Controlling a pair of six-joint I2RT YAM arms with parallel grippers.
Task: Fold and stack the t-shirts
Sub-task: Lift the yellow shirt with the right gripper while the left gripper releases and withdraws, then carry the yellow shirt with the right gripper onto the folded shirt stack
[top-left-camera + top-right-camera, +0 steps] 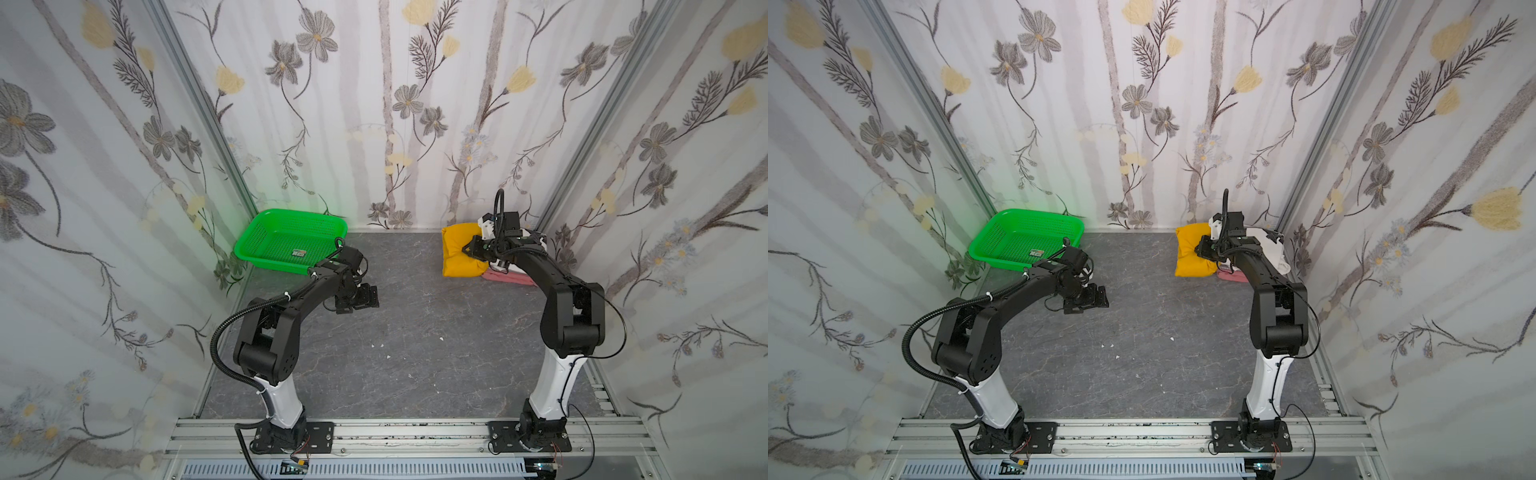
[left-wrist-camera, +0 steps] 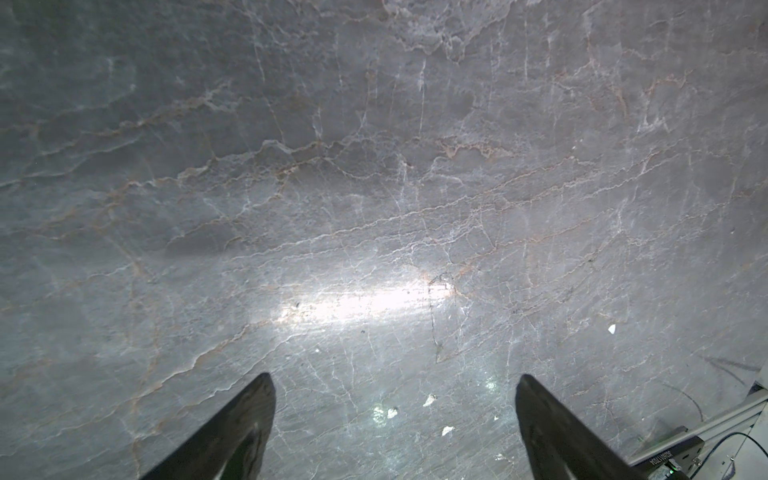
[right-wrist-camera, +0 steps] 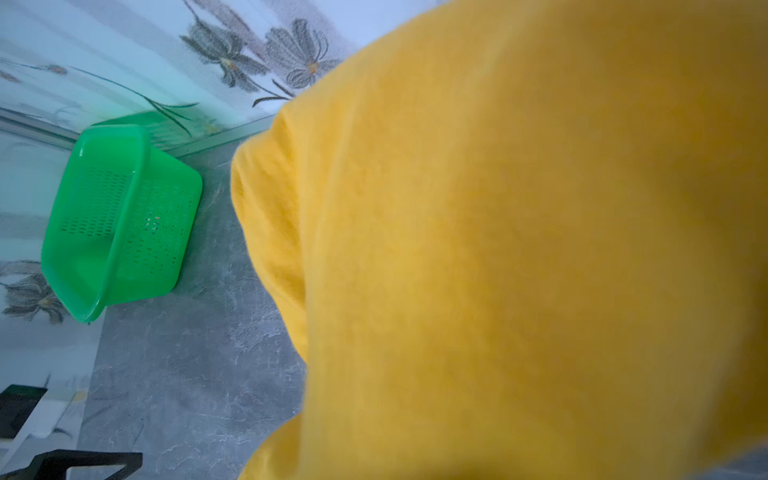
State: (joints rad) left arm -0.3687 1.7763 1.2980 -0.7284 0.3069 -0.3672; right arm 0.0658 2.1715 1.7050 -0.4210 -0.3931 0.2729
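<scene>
A folded mustard-yellow t-shirt (image 1: pixel 455 249) is seen at the far right corner of the grey marbled worktop (image 1: pixel 415 332), at the left side of a small pile. A salmon-pink t-shirt (image 1: pixel 509 277) shows at the pile's near edge, and a white t-shirt (image 1: pixel 1271 245) is partly hidden behind the arm. No lavender shirt can be made out.

The right gripper (image 1: pixel 473 249) is set against the yellow bundle from its right side, pointing towards the worktop's left edge, with the jaws closed. Whether cloth is pinched cannot be told, as the right wrist view is filled with yellow fabric. The bundle's long axis appears to run from far edge to near edge, across the gripper's line.

The left gripper (image 2: pixel 395 378) is held wide open over bare worktop left of centre, well apart from the pile, so the right arm is judged the nearer.

The green basket (image 1: pixel 303 212) at the far left corner holds no shirts; only a small label is seen on its floor.
</scene>
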